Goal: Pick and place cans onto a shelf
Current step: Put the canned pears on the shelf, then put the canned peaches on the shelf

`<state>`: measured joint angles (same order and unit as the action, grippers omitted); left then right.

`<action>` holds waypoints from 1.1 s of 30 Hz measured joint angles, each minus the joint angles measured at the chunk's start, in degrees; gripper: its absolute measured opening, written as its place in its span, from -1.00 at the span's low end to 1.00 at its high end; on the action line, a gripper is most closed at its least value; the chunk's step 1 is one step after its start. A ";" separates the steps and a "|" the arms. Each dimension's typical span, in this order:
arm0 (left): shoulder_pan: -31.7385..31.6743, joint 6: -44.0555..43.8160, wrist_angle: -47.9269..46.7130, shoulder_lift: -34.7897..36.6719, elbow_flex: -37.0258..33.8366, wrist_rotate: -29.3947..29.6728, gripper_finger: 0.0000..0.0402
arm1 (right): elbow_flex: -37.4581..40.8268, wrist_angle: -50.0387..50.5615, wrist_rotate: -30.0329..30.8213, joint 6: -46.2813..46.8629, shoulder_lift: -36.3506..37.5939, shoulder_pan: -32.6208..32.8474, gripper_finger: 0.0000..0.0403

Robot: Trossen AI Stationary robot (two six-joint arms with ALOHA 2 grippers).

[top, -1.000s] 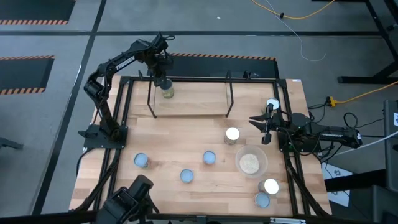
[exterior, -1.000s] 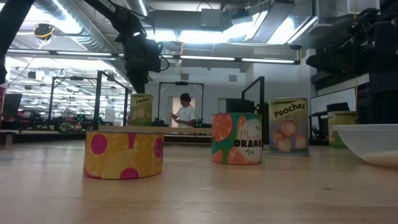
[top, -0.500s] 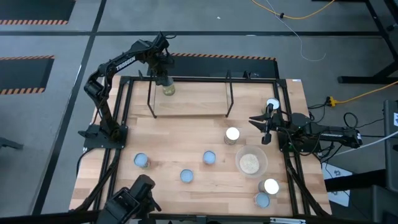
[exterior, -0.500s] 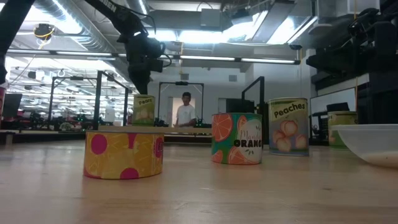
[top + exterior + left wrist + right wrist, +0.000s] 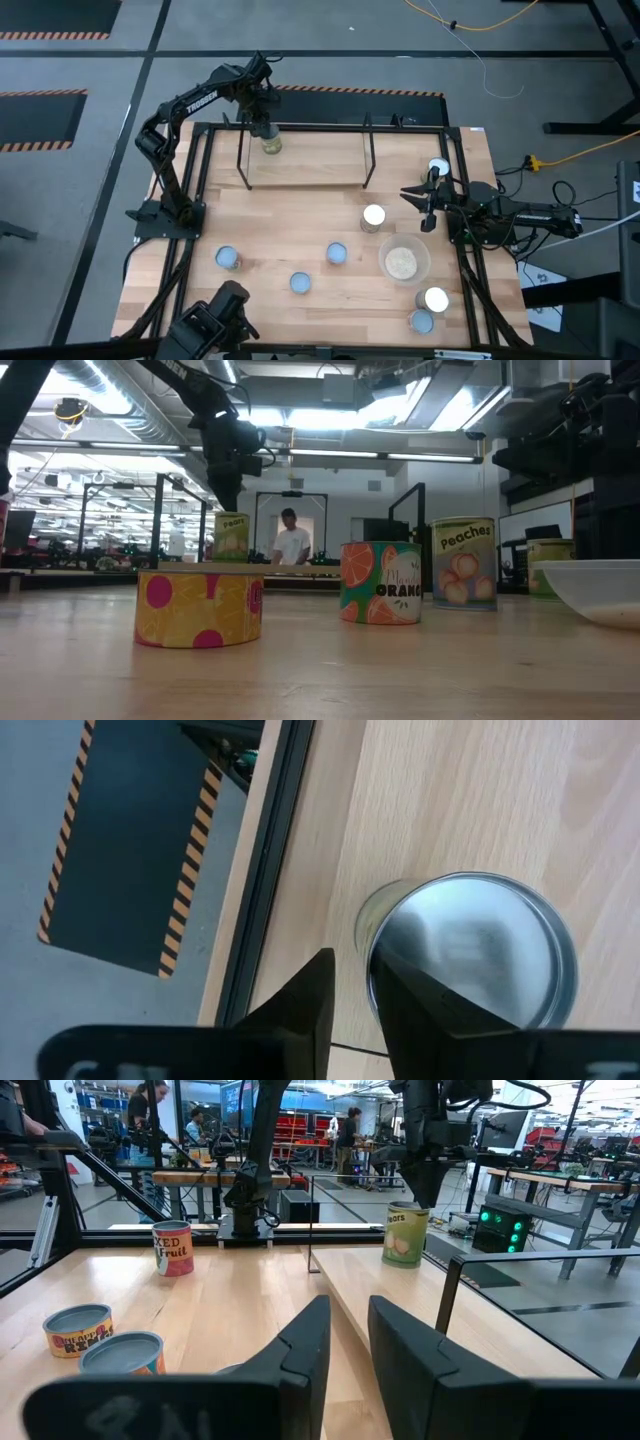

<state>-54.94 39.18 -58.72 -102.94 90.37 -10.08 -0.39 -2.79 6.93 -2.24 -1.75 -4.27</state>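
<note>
- Your left claw (image 5: 266, 130) sits right over the pear can (image 5: 270, 146), which stands upright on the shelf (image 5: 305, 170) board near its left end.
- In the left wrist view its fingers (image 5: 300, 1005) are just above the can's silver top; they are not clamped on it.
- Your right claw (image 5: 428, 205) waits at the right edge of the worktop (image 5: 280, 225), fingers a little apart and holding nothing.
- A silver-topped can (image 5: 373, 216) stands near it, just in front of the shelf's right end.
- The bowl (image 5: 403, 262) of grains lies beside that can.
- Three blue-topped cans (image 5: 228, 258) stand in the front middle of the worktop, and two more cans (image 5: 433, 299) at the front right corner.
</note>
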 joint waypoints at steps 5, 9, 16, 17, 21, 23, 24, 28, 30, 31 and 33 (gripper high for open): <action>0.00 0.00 0.52 0.00 0.00 0.21 -0.66 | 0.01 0.01 0.01 0.00 -0.01 0.02 -0.61; 0.02 0.00 0.96 0.00 0.00 2.29 -0.66 | -0.01 0.01 0.01 0.00 0.01 0.01 -0.61; 0.02 -0.02 1.07 0.02 0.02 4.38 -0.66 | -0.01 0.00 0.01 0.00 -0.01 0.00 -0.61; 0.02 -0.02 1.07 0.02 0.02 4.38 -0.66 | -0.01 0.01 0.01 0.01 0.00 0.00 -0.61; 0.04 -0.04 0.79 0.15 0.04 4.54 -0.66 | 0.00 0.00 0.00 0.01 0.00 0.00 -0.61; 0.26 -0.07 0.32 0.15 0.39 4.45 -0.66 | -0.01 0.01 -0.02 0.00 0.01 0.01 -0.61; 0.26 -0.07 0.29 0.17 0.59 4.43 -0.66 | -0.01 -0.02 0.00 0.01 0.00 0.02 -0.61; 1.02 -0.08 0.22 0.20 1.50 4.34 -0.66 | -0.01 0.01 -0.01 0.00 0.01 0.02 -0.61; 1.59 -0.07 0.24 0.20 2.00 4.33 -0.66 | -0.01 0.01 -0.02 0.01 0.01 0.02 -0.61; 1.85 -0.09 0.21 0.20 2.20 4.33 -0.66 | 0.00 0.00 0.00 0.00 0.01 0.01 -0.61; 2.38 -0.09 0.23 0.20 2.66 4.31 -0.66 | -0.01 0.01 -0.02 0.00 0.01 0.02 -0.61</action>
<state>-52.56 39.09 -58.49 -102.74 93.03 -5.77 -0.40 -2.79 6.92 -2.24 -1.74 -4.25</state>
